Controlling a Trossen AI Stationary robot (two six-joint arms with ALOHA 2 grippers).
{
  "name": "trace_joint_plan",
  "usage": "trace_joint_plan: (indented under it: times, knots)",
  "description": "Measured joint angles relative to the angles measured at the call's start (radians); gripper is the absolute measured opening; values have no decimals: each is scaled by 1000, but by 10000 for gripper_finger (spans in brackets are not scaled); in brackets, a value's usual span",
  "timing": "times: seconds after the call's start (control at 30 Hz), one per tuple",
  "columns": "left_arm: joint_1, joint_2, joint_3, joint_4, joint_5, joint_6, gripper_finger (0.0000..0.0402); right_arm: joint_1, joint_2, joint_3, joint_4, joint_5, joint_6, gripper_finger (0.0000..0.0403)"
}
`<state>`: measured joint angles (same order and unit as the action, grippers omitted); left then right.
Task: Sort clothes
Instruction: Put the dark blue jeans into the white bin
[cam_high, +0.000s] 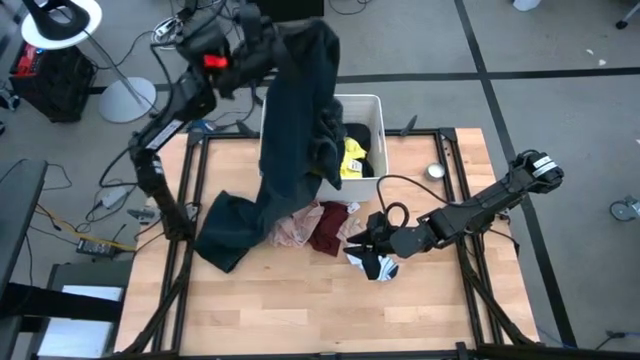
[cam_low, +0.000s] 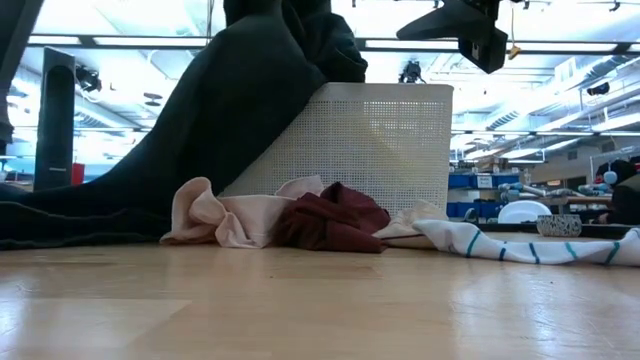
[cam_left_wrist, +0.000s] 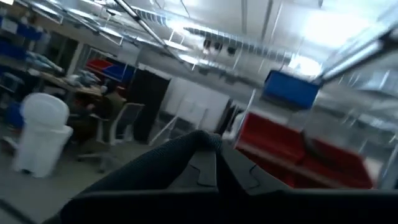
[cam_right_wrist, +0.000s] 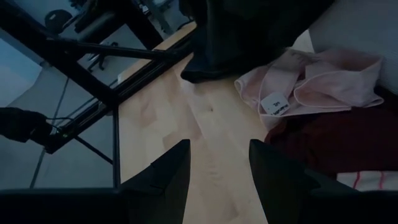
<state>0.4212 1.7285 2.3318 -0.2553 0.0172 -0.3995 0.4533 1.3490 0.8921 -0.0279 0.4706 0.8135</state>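
A large dark garment (cam_high: 285, 140) hangs from my raised left gripper (cam_high: 305, 40), which is shut on it above the far left corner of the white bin (cam_high: 375, 105). The garment trails past the bin's left wall (cam_low: 380, 140), and its lower end (cam_high: 225, 235) lies on the table. In the bin lie a yellow piece (cam_high: 352, 160) and dark clothes. In front of the bin a pale pink piece (cam_high: 295, 228), a maroon piece (cam_high: 330, 228) and a white striped piece (cam_high: 375, 265) rest on the wood. My right gripper (cam_right_wrist: 217, 162) hovers open over bare wood beside them. My left gripper pinches a bunched fold of the dark garment (cam_left_wrist: 202, 142) between its two shut fingers. The cloth spills over the fingertips and hangs below the raised gripper. The garment's upper part is lifted clear while its lower end (cam_high: 225, 235) stays on the table.
Black frame rails (cam_high: 190, 200) run along the table's sides. A small round metal thing (cam_high: 435, 171) sits right of the bin. Bare wood (cam_high: 320, 310) stretches along the near edge. A garment label (cam_right_wrist: 278, 106) shows on the pink piece.
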Motion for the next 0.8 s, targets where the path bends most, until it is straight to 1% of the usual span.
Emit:
trace_joint_plan:
  times: [0.1,0.2,0.3,0.37,0.57,0.7,0.8]
  knots:
    - [60,48,17,53,84,-101,0,11,6,0,-2,0,0,164]
    - [102,81,20,79,164,-155,0,18,7,0,0,0,0,164]
    - [137,96,23,41,249,-176,0,23,7,0,-1,6,0,164]
    - [157,96,24,-67,289,-171,0,23,7,0,0,6,-1,164]
    - [182,100,19,-471,291,-3,0,23,7,0,-3,7,-5,164]
    - [183,121,19,-653,288,64,0,23,7,0,-9,8,-11,164]
    - [174,161,19,-721,288,83,0,19,7,0,-14,8,-14,164]
